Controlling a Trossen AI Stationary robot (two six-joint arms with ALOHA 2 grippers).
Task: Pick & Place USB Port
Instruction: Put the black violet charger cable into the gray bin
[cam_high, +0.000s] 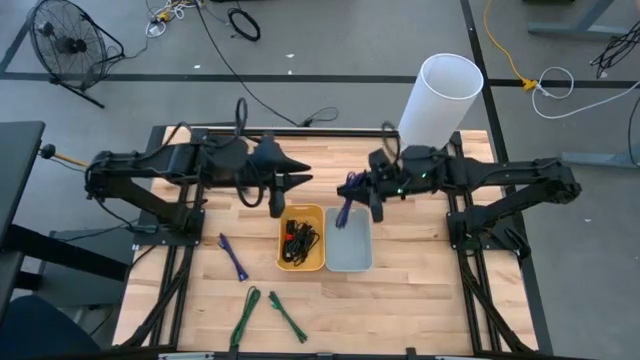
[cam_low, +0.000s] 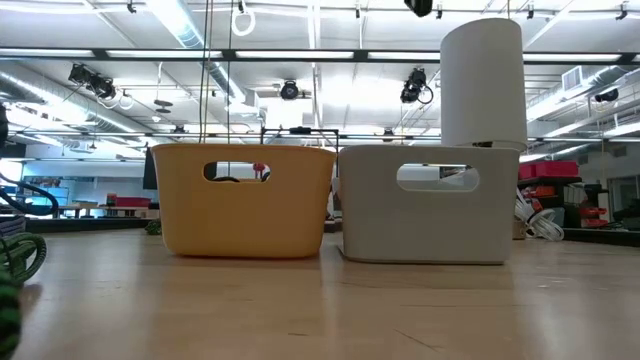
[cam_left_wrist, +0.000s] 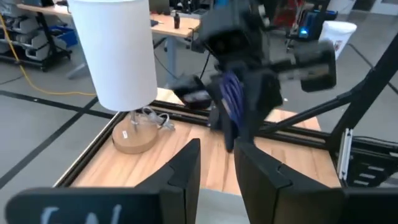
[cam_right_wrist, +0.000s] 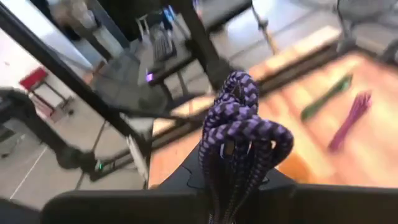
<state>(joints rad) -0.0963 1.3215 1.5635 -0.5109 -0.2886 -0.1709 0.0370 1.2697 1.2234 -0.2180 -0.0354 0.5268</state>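
Your right hand (cam_high: 347, 208) is clamped on a coiled purple cable (cam_right_wrist: 239, 146), held above the far end of the grey bin (cam_high: 349, 245); the cable hangs down from the fingers toward the bin's rim. Your left hand (cam_high: 277, 205) has its fingers (cam_left_wrist: 180, 171) parted and holds nothing; it hovers above the far edge of the yellow bin (cam_high: 301, 263), which holds dark cables. The two bins sit side by side, touching, on the worktop (cam_high: 420, 300). Another purple cable (cam_high: 233, 257) and two green cables (cam_high: 266, 313) lie on the worktop, nearer the left arm.
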